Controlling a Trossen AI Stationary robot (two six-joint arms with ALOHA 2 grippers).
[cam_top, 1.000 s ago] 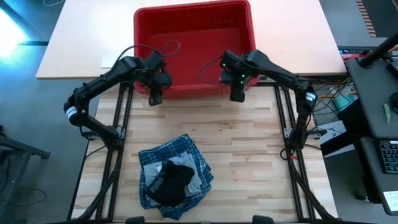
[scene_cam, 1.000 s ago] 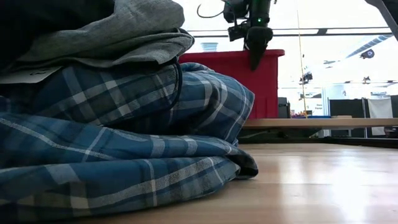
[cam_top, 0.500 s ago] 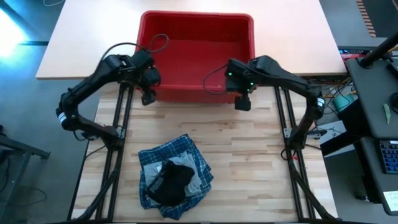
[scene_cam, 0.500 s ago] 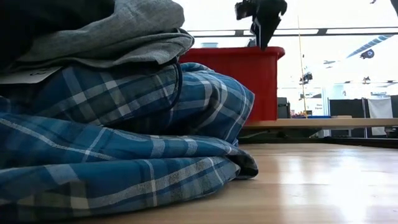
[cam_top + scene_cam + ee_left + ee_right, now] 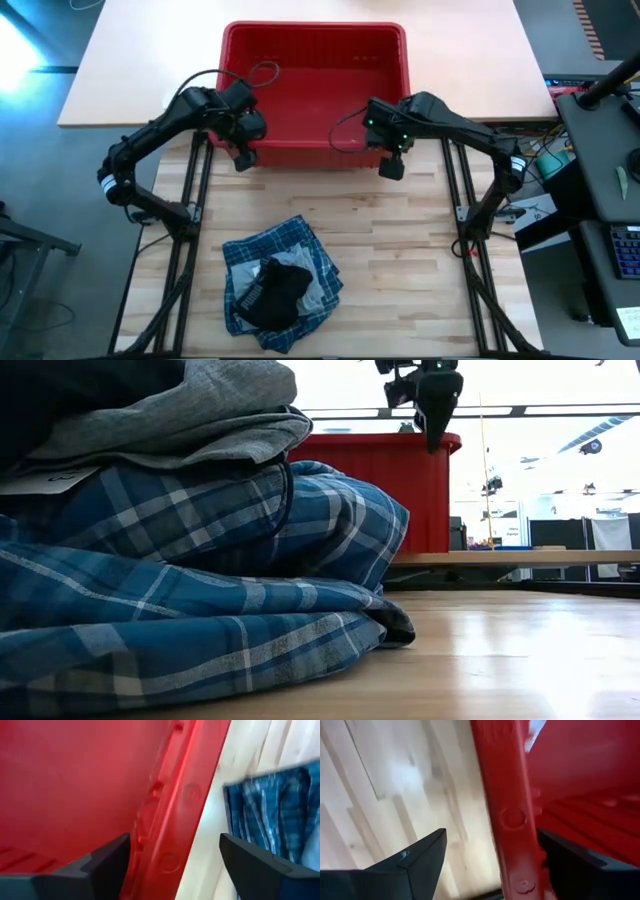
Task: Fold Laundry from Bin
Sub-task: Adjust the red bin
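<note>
The red bin (image 5: 315, 30) stands at the table's far middle, with nothing showing inside it. The laundry lies in a pile near the front edge: a black garment (image 5: 275, 295) and a grey T-shirt (image 5: 322, 290) on top of the blue plaid shirt (image 5: 300, 240). In the low view the same plaid shirt (image 5: 200, 560) fills the left. My left gripper (image 5: 173, 840) is open over the left part of the bin's near rim (image 5: 185, 795). My right gripper (image 5: 491, 832) is open over the right part of the near rim (image 5: 505, 815). Neither touches the bin.
Bare wood (image 5: 320, 195) lies between the bin and the pile. Black frame rails (image 5: 190, 230) run down both sides of the table. A lighter tabletop (image 5: 130, 60) extends behind the bin. A desk with cables (image 5: 590, 150) stands off to the right.
The bin has slid a little toward the table's near edge and now sits squarer. My right gripper has risen from the bin's near wall and moved toward the near and right edges. My left gripper has swung slightly left and back at the rim.
</note>
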